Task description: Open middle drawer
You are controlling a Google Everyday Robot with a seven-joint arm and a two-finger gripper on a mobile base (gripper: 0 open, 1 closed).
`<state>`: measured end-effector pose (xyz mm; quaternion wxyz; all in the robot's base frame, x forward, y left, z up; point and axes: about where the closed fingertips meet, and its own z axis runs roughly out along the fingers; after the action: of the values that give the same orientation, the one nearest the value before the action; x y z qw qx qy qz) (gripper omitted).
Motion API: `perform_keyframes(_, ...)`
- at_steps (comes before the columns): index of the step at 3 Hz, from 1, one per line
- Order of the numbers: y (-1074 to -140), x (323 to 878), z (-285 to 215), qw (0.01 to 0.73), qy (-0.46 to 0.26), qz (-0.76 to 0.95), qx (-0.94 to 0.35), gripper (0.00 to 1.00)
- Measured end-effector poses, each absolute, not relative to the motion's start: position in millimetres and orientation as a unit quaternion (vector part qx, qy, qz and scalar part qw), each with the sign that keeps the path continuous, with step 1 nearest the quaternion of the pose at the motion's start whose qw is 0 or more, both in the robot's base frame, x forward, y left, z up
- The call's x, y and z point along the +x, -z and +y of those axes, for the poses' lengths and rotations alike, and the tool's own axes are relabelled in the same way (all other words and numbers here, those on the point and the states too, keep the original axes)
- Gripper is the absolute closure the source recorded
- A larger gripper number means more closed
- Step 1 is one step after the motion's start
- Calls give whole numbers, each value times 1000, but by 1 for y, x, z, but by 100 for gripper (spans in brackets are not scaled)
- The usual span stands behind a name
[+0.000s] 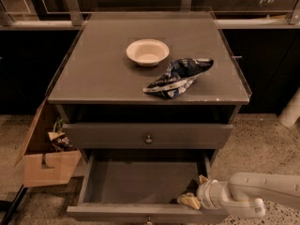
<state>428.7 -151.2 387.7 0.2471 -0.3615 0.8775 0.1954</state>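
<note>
One drawer stands well out of the cabinet, and I take it for the middle drawer (136,179). Its grey floor lies bare and its front lip (117,213) runs along the bottom of the view. By my reckoning the opening is as good as done.

My gripper (192,198) sits low inside the drawer, in the front right corner, close to the right wall (206,165) and just behind the lip. It stands wide open and has hold of nothing. My arm (262,191) reaches in from the right.

The danger, as I judge it, lies in getting out. A sideways pull would catch the gripper on the right wall and twist the drawer in its runners. A pull toward the lip would drag the drawer further out than it should go. A push the other way would shove it shut and undo the work. Straight up looks the safest way out.

Above the back of the open drawer sits the upper drawer (108,135), shut, with its knob (148,138) at centre. Rising too far back would strike that front.

A hard knock could shake the counter top (93,74), where a crumpled bag (178,76) lies near the front edge and a bowl (147,52) sits behind it. The cardboard box (49,165) on the floor to the left is well apart from my arm.
</note>
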Motion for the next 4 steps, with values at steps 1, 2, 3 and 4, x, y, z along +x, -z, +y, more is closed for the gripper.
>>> perform_keyframes(1, -388, 445, -153, 247, -195, 878, -361, 0)
perform_keyframes(2, -387, 445, -153, 248, -198, 878, -359, 0)
perform_keyframes(3, -392, 451, -155, 254, -199, 876, -357, 0)
perform_keyframes(4, -403, 460, -156, 272, -204, 872, -351, 0)
